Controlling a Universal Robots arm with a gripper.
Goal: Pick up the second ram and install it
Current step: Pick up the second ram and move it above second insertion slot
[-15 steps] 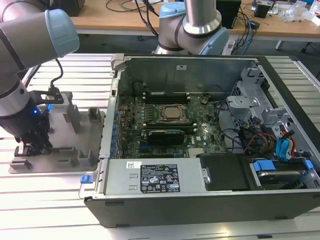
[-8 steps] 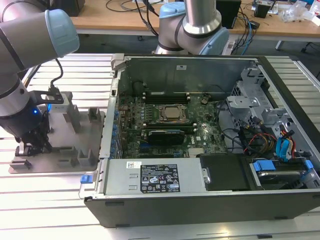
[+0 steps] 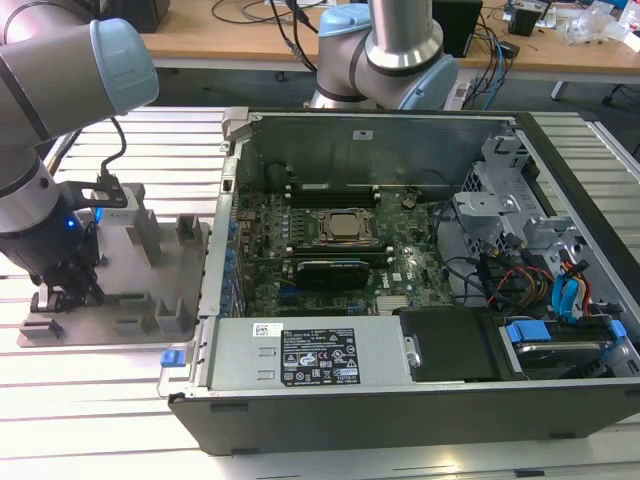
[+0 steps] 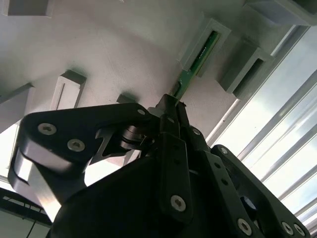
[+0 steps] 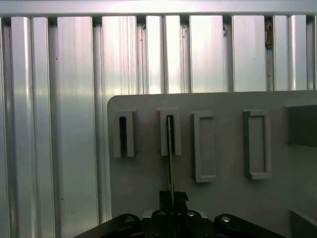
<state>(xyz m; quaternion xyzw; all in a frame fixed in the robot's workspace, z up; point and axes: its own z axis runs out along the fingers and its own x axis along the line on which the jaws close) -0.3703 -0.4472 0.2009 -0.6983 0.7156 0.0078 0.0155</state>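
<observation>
The second ram point(image 4: 197, 58) is a thin green stick with one end standing in a narrow slot of the grey holder tray point(image 4: 124, 49). In the first wrist view the second ram point(image 5: 170, 163) shows edge-on, rising out of the tray's point(image 5: 228, 208) second slot. My gripper point(image 4: 171, 106) has its black fingers point(image 4: 174, 130) closed together on the stick's free end. My gripper point(image 5: 172, 199) sits right over the stick. In the exterior view my gripper point(image 3: 68, 288) is low over the tray point(image 3: 150, 285), at the exterior view's left of the open computer case point(image 3: 400, 250).
Inside the case lies the motherboard with the CPU socket point(image 3: 345, 228) and long black memory slots point(image 3: 330, 268) on either side of it. Cables and drive bays point(image 3: 540, 270) fill the case's side toward the exterior view's right. Several raised grey blocks point(image 3: 140, 235) stand on the tray. Ribbed aluminium table point(image 5: 59, 99) surrounds it.
</observation>
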